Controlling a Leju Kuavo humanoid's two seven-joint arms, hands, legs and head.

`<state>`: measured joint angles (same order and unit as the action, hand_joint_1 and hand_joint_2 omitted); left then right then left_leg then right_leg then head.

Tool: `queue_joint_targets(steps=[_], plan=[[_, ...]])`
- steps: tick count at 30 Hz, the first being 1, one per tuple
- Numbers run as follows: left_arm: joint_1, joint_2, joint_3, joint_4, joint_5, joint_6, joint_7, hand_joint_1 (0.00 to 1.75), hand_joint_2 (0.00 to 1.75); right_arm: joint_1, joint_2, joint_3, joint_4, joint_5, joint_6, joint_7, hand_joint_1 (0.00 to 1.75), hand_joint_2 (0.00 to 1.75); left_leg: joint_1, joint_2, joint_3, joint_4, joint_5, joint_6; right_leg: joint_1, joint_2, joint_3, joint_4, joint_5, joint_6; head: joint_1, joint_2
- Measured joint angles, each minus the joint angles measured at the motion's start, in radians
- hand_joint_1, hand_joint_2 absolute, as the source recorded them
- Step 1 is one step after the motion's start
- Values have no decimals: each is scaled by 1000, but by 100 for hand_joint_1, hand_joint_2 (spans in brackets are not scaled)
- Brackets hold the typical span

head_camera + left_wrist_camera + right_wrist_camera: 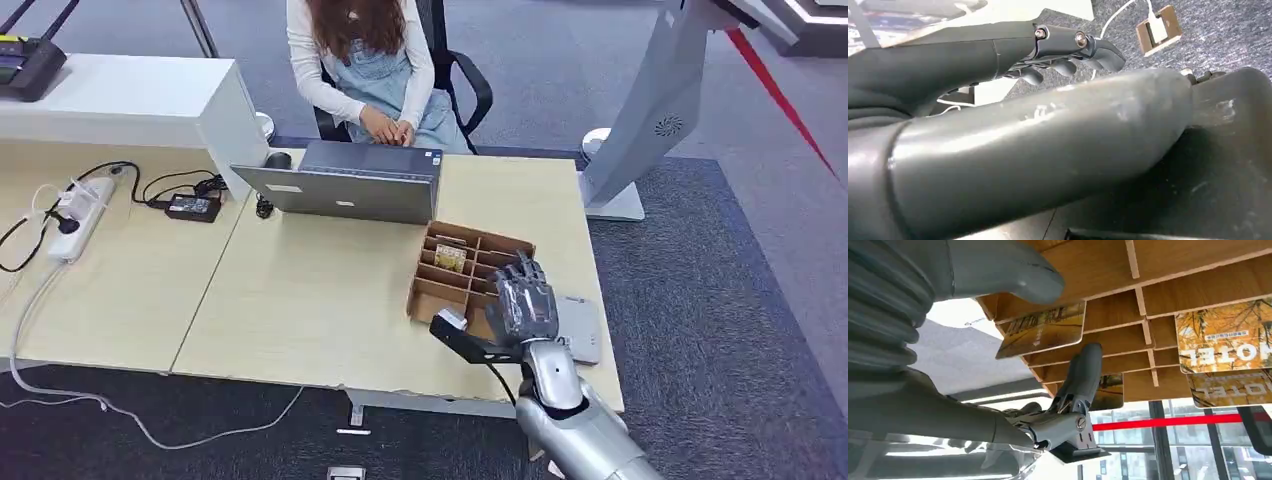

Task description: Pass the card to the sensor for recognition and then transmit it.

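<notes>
In wooden divider box (pixel 1168 270): yellow "HOTEL" card (pixel 1225 335).

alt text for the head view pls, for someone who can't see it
The robot's right hand reaches over a brown divided card box near the front right of a light wooden table, beside a flat grey sensor pad. Behind the box stands a grey laptop, with a person seated beyond the table.
</notes>
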<state>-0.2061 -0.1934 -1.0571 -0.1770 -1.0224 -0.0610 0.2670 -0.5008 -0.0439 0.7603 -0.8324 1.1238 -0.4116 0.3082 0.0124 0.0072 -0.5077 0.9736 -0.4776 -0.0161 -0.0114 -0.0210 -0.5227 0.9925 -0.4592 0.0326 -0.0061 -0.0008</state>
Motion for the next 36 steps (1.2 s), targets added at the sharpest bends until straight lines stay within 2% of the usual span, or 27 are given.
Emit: queue_joint_targets(steps=[2, 31, 34, 36], plan=[[0, 0, 0, 0, 0, 0, 0, 0, 0, -1, 2, 0, 4, -1, 1, 0, 175, 175, 0, 0, 0, 0, 0, 0, 0, 0, 0, 0, 0, 0, 0, 0], [0, -1, -1, 0, 1, -2, -3, 0, 0, -25, 31, 7, 71, -10, -53, 15, 175, 175, 0, 0, 1, 0, 0, 0, 0, 0, 0, 0, 0, 0, 0, 0], [0, -1, -1, 0, 4, 0, -6, 0, 0, 10, 32, 7, -12, 43, -27, 92, 175, 175, 0, 0, 0, 0, 0, 0, 0, 0, 0, 0, 0, 0, 0, 0], [0, 0, -1, 0, 7, 5, -7, 0, 0, 30, 40, 8, -102, 82, -31, 112, 175, 175, 0, 1, 0, 0, 0, 0, 0, 0, -1, 0, 0, 0, 0, 0]])
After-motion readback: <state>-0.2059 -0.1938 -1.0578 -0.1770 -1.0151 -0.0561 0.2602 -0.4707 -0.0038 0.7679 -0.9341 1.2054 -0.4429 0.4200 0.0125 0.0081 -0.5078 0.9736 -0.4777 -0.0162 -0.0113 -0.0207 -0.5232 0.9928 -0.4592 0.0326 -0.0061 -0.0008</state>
